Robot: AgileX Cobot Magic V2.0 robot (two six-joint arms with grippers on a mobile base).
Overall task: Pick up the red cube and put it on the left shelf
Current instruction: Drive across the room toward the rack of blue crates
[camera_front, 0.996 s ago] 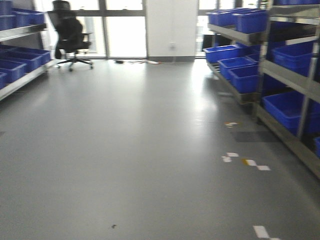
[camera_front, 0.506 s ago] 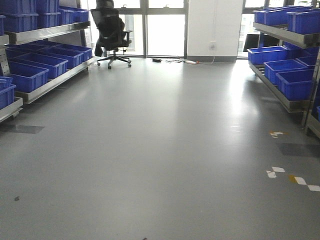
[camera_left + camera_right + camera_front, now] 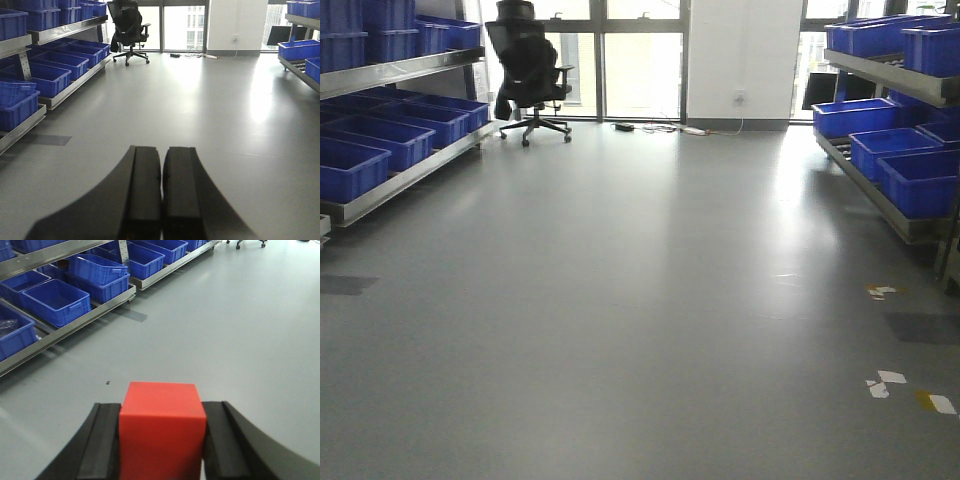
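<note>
While the red cube (image 3: 162,432) needs carrying to the rack, I have it clamped in the right gripper (image 3: 164,440). One black finger (image 3: 106,442) presses each side face, and the top and front faces show. It hangs over bare grey floor (image 3: 240,340), touching nothing else, so the pick looks done and the place not yet.

The left shelf (image 3: 67,326) runs along the upper left of the right wrist view. Its steel rail carries deep-blue crates (image 3: 52,302) with open tops. It's well apart from the cube; my guess is the base must close in before I reach.

The right arm is low, aimed forward and angled down at the floor, wrist level, cube square between the fingers. The grip looks centred, with no tilt I can see.

The left gripper (image 3: 161,185) is pinched closed on nothing, fingers touching. That arm points straight down the aisle toward the office chair (image 3: 129,27), parked out of the way I reckon.
</note>
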